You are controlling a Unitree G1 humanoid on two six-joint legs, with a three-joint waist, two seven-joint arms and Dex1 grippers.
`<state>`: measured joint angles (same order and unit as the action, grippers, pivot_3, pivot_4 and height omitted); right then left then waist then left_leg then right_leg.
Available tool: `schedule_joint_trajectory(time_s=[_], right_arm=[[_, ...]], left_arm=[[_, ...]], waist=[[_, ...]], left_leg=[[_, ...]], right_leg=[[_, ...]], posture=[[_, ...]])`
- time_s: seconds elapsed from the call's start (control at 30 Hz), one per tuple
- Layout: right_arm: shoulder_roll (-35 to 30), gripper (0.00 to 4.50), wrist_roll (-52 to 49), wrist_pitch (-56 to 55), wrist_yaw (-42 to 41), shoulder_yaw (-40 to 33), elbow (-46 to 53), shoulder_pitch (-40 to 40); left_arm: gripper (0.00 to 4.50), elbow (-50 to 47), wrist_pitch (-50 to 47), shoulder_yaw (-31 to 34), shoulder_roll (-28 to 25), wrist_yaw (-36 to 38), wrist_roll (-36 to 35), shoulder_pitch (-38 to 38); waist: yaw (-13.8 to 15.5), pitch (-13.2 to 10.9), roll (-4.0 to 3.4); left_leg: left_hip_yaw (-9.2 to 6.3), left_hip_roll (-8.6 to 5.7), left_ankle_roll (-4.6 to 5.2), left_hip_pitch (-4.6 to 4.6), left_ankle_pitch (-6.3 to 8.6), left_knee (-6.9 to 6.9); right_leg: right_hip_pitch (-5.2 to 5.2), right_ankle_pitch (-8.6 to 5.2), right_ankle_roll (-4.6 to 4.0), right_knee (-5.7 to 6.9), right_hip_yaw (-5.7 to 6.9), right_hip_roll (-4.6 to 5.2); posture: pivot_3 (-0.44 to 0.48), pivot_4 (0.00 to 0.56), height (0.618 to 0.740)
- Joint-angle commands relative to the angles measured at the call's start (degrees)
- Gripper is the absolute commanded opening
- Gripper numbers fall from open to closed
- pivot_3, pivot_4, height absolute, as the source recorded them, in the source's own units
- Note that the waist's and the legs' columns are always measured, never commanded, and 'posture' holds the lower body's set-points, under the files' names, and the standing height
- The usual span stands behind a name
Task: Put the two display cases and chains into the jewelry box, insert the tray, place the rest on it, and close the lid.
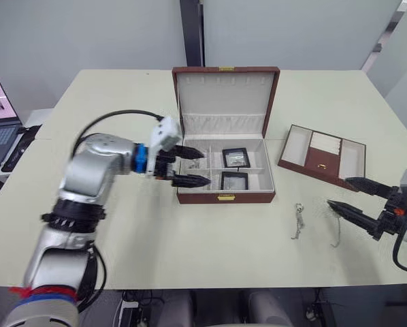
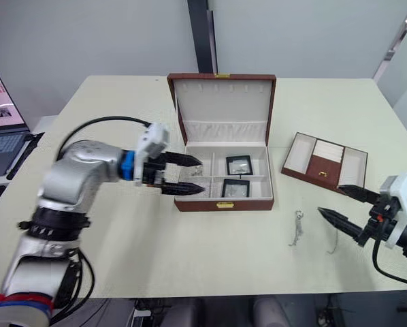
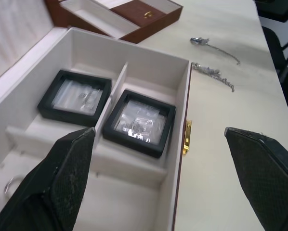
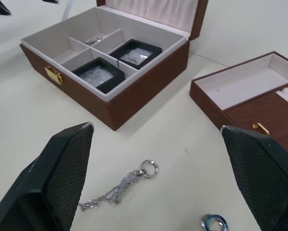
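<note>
Right of centre in the left eye view, two chains (image 1: 298, 221) (image 1: 336, 230) lie on the pale table (image 1: 210, 238), long axes running toward me. My right gripper (image 1: 350, 194), fingers apart and empty, sits just right of them, nearest. My left gripper (image 1: 190, 165), also spread, hovers over the jewelry box (image 1: 224, 197), where both display cases (image 1: 235, 158) (image 1: 234, 180) already sit. The tray (image 1: 322, 156) waits at the upper right.

Both grippers' fingers (image 1: 190, 150) apart.
</note>
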<state>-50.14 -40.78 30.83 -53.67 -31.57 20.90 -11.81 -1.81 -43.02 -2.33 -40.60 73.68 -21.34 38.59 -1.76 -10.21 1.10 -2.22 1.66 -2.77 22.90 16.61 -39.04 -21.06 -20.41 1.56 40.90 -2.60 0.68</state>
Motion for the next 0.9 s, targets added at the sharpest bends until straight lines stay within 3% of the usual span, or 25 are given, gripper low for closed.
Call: schedule_joint_trajectory(time_s=[0.03,0.23,0.53,0.9], right_arm=[[-1.2,4.50,2.5,-3.1,-2.4,0.0,-4.9,2.1],[-2.3,4.50,6.4,-6.1,-5.5,2.1,-15.1,6.0],[-3.5,4.50,13.1,-12.7,-9.2,6.7,-31.0,13.5],[-4.3,4.50,16.0,-16.0,-10.7,7.7,-37.9,15.9]], left_arm=[[4.47,-4.3,-2.5,6.4,-4.1,-3.1,-2.8,-3.3],[4.47,-6.8,-2.6,17.5,-11.2,-7.2,-4.2,-16.2],[4.47,-7.0,1.4,34.1,-13.7,-12.8,-1.7,-39.4],[4.47,-5.0,5.4,39.0,-12.6,-17.1,-0.9,-48.6]], waist=[[0.1,0.0,0.00],[-0.1,0.0,-0.01],[-0.1,0.0,-0.04],[-0.1,0.0,-0.04]], left_leg=[[0.01,-0.02,0.00,0.00,0.00,0.00],[0.00,0.03,0.00,-0.02,0.00,0.04],[0.02,0.03,0.00,-0.05,0.00,0.07],[0.07,-0.01,0.01,-0.06,0.01,0.11]], right_leg=[[0.00,0.00,0.00,-0.02,0.00,0.02],[-0.02,0.00,0.00,-0.02,0.01,0.03],[-0.03,0.00,0.00,-0.02,0.03,0.35],[-0.03,0.00,0.00,-0.05,0.02,0.42]], posture=[[0.000,0.150,0.740],[0.000,0.150,0.740],[0.000,0.150,0.740],[0.000,0.150,0.740]])
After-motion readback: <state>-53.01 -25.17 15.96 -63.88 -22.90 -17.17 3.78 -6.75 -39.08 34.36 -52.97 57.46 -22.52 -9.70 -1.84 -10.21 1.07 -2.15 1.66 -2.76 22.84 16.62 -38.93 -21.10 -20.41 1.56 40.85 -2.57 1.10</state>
